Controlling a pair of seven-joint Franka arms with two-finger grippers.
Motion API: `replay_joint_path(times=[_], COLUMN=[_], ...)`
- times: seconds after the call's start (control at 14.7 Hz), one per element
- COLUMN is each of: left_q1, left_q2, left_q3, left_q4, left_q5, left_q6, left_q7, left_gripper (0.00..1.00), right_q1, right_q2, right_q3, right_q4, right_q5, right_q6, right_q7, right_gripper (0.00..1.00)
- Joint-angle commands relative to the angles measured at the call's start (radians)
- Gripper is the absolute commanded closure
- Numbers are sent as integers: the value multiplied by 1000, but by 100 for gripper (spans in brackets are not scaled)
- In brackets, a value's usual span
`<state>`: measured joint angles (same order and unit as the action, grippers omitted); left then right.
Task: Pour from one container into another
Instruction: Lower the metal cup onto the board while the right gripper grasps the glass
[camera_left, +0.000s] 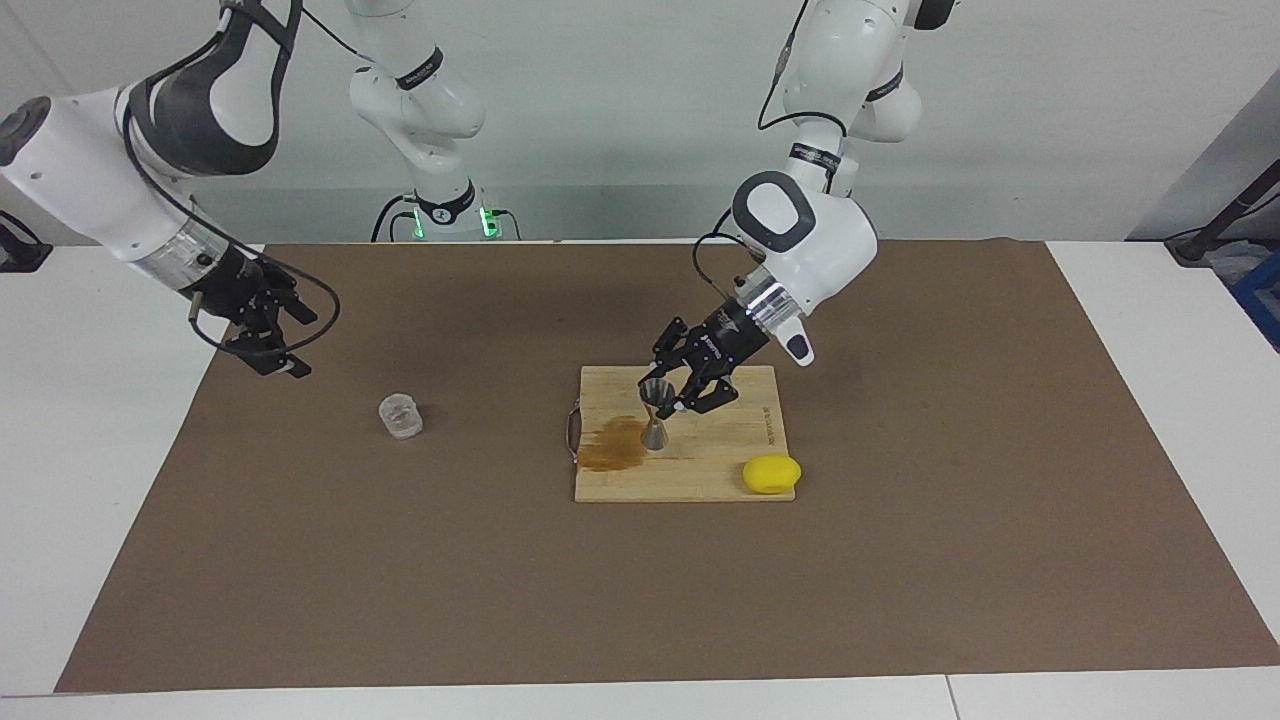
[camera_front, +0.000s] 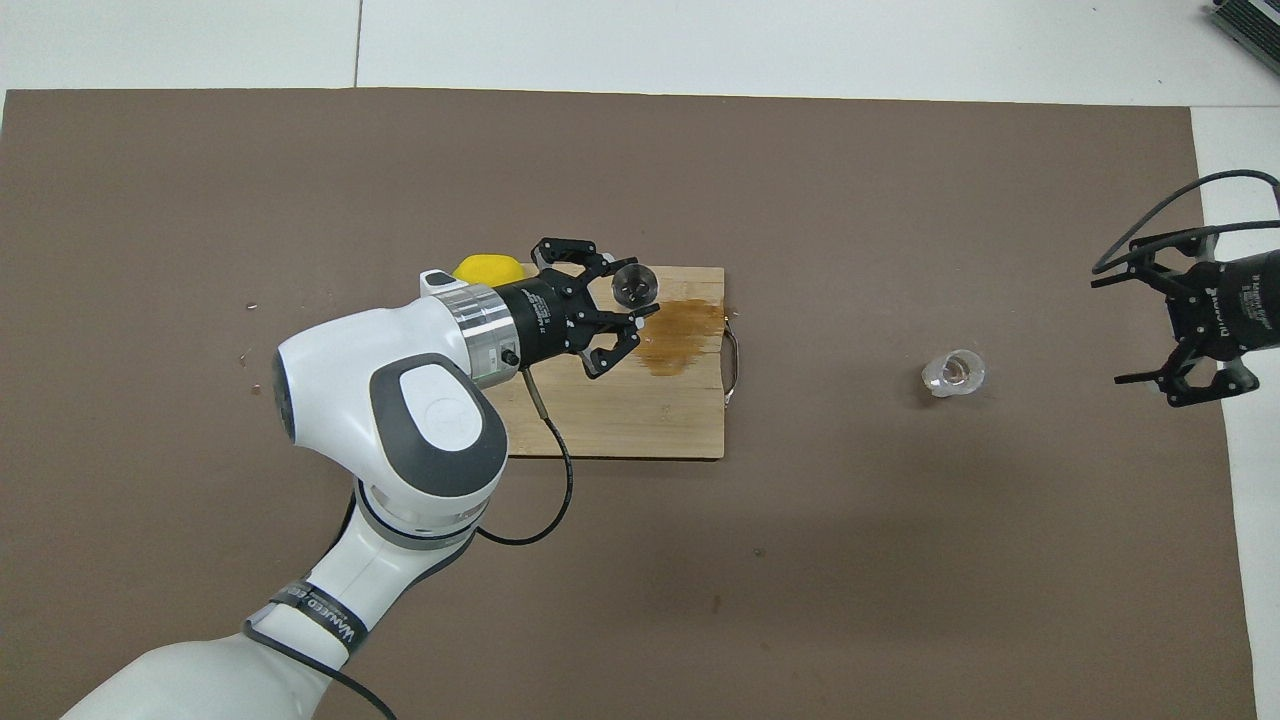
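Facing and overhead views of a two-arm pouring set-up on a brown mat (camera_left: 900, 560). The left gripper (camera_left: 672, 396) is clamped on the narrow waist of the metal jigger (camera_left: 655, 418), which it holds upright over the wooden cutting board (camera_left: 690, 470); the jigger's lower cone hangs well above the wood. In the overhead view the jigger's (camera_front: 634, 284) open upper cone shows as a round mouth just ahead of the left gripper (camera_front: 628, 300), at the board's (camera_front: 620, 420) edge farther from the robots. The jigger hangs at the margin of a brown stain (camera_left: 615, 445) that darkens the board toward its metal handle (camera_left: 572, 432). A yellow lemon (camera_left: 771, 473) lies at the board's corner toward the left arm's end of the table, on the edge farther from the robots.

The clear cup (camera_left: 400, 416) stands upright on the mat, well apart from the board, toward the right arm's end of the table; nothing touches it. The right gripper (camera_left: 268, 335) hangs in the air over the mat's edge at that end, fingers spread wide and holding nothing. In the overhead view it (camera_front: 1165, 335) lies beside the cup (camera_front: 953, 372) but clear of it.
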<state>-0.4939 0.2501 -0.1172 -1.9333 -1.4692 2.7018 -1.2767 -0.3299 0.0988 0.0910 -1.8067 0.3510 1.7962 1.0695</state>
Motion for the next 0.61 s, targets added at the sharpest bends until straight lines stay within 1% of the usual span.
replay_joint_path(times=[0.0,0.2,0.34,0.54], left_q1=[-54,-57,-57,-60], left_q2=[86,107,110,118], left_q3=[14,13,13,13], left_q4=[74,80,79,77], left_q5=[-37,-36,-37,-42], left_q6=[62,65,69,76], left_q7=[-3,8,13,37], left_gripper=[100,100,100,100], right_q1=[-38,-52,-67,-90], right_q2=[86,145,173,248], right_q3=[10,10,10,10], right_q4=[-17,-51,-75,-86], right_q5=[110,126,144,201], right_q6=[60,115,141,146], right_q7=[7,-3,-66,-143], right_gripper=[5,5,5,5])
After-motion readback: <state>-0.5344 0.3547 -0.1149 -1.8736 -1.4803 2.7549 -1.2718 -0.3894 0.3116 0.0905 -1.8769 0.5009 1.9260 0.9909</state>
